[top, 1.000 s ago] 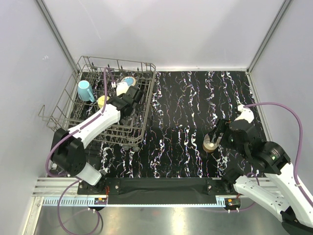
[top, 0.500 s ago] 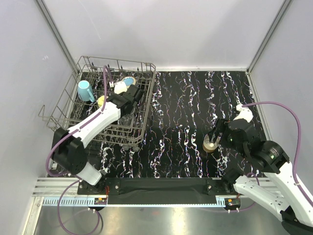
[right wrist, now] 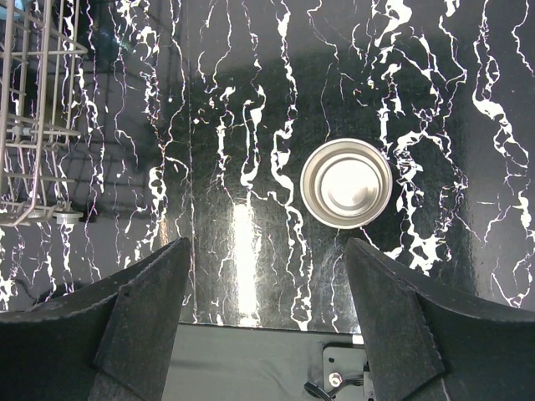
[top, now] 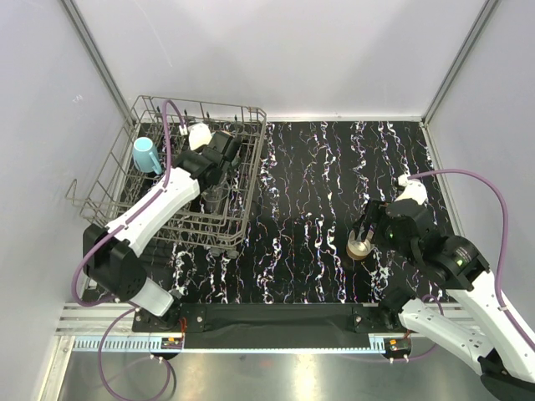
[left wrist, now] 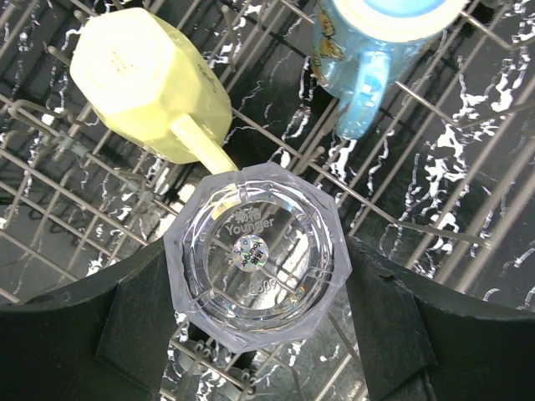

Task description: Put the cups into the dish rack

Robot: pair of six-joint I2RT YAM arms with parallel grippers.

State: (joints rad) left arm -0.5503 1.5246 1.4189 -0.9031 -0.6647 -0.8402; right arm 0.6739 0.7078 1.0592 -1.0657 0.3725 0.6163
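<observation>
The grey wire dish rack (top: 107, 185) stands at the table's back left. My left gripper (left wrist: 255, 251) reaches down into the dish rack (left wrist: 468, 219) and is shut on a clear glass tumbler (left wrist: 256, 261), held bottom-up between both fingers. A yellow cup (left wrist: 149, 83) and a light-blue mug (left wrist: 368, 58) lie just beyond it, and a teal mug (top: 146, 154) lies at the rack's left. The shiny metal cup (right wrist: 346, 183) stands upright on the table at the right (top: 360, 247). My right gripper (right wrist: 266, 251) hovers open just short of it, with nothing between its fingers.
The table top (top: 309, 192) is black with white marbling. White walls and metal posts close in the back and both sides. A corner of the rack (right wrist: 33, 125) shows at the left of the right wrist view. A black strip (top: 267, 316) runs along the near edge.
My left arm has swung its wrist toward the back of the rack, covering the yellow cup and the light-blue mug from above. The right gripper has shifted slightly over the metal cup.
</observation>
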